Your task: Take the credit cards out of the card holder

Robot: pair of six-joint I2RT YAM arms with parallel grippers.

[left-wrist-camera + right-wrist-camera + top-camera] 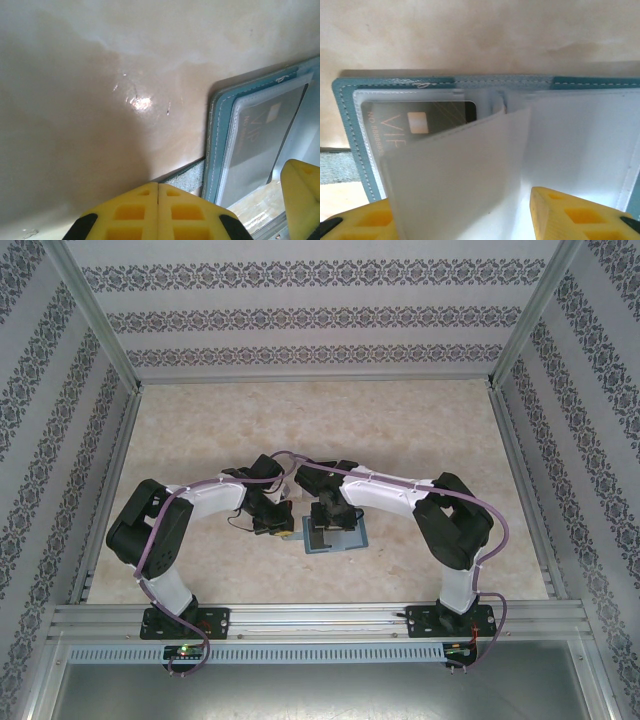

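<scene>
Card holder [337, 537] lies opened out flat on the worktop [300, 420], a little toward 6 o'clock from worktop centre, btwn the two grippers.

Right gripper [460, 220] is over the holder's 10 o'clock part in the top view. Jaws are well apart, approx half open. A clear plastic sleeve leaf [455, 170] stands up curled btwn the yellow fingers [575, 215]. It isn't pinched. Can't tell if either finger touches it. Nothing else is in its grasp.

Credit card [420, 120] is dark w/ pale "VIP" lettering and a chip square. It sits inside a clear sleeve in the holder's 9 o'clock half, per the right wrist view.

Left gripper [158, 212] is fully closed, fingers pressed together on the holder's strap. It sits low, just beside the holder. The holder's teal stitched edge is at its 2 o'clock in the left wrist view. A small grey speckled patch [186, 179] shows at the holder's near corner; it's the strap.
</scene>
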